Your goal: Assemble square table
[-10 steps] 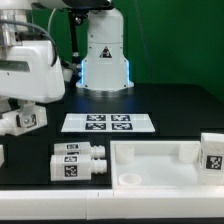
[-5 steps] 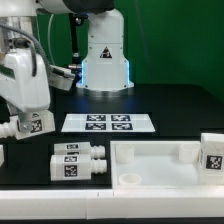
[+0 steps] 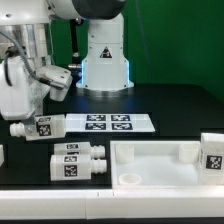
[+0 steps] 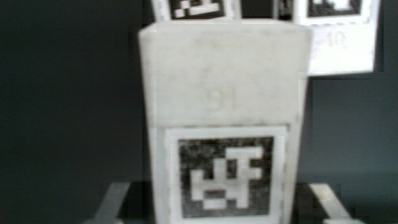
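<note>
My gripper [image 3: 27, 121] is at the exterior view's left, shut on a white leg [image 3: 40, 127] with a black-and-white tag. It holds the leg tilted, just above the table. In the wrist view the leg [image 4: 222, 90] fills the middle between my two fingers [image 4: 118, 200]. Two more legs [image 3: 78, 160] lie side by side on the table in front. The white square slab [image 3: 165, 160] with a raised rim lies at the front right. Another tagged leg [image 3: 212, 152] stands at its right end.
The marker board [image 3: 108, 123] lies flat in the middle of the table, just right of the held leg; the two lying legs' tags show in the wrist view [image 4: 199, 8]. The robot's white base [image 3: 104, 55] stands at the back.
The arm has swung toward the exterior view's right and turned, carrying the leg closer to the marker board's left end. The other parts have not moved.
</note>
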Available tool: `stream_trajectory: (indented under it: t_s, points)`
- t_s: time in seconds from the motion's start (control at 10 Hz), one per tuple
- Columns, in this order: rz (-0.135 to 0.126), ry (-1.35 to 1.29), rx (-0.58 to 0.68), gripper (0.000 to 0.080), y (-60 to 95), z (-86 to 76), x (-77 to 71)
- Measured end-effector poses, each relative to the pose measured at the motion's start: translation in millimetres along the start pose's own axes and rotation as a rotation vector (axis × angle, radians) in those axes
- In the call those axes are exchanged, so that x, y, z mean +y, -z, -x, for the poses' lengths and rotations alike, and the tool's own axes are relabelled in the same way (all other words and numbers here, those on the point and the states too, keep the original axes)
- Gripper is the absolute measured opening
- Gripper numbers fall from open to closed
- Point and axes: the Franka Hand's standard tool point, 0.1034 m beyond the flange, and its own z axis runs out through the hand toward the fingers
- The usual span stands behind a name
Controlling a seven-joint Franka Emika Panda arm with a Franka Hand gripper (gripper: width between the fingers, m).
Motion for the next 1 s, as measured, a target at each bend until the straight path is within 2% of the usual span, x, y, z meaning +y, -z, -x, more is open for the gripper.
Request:
stream_trajectory:
  t_s: [0.2,0.4,0.5,0.7,1.0]
  points:
    - [0.000,-0.111,-0.010,0.0285,-0.6,0.7,2.3]
    - [0.064,-0.433,-0.044,0.0285,0.6,-11.3,38.5]
    - [0.081,-0.536,-0.036,0.0285,-1.9,-11.6,50.1]
    - [0.086,-0.645,-0.027,0.0285,-5.0,7.3,47.4]
    - [0.089,-0.668,-0.030,0.0285,-8.3,5.7,49.7]
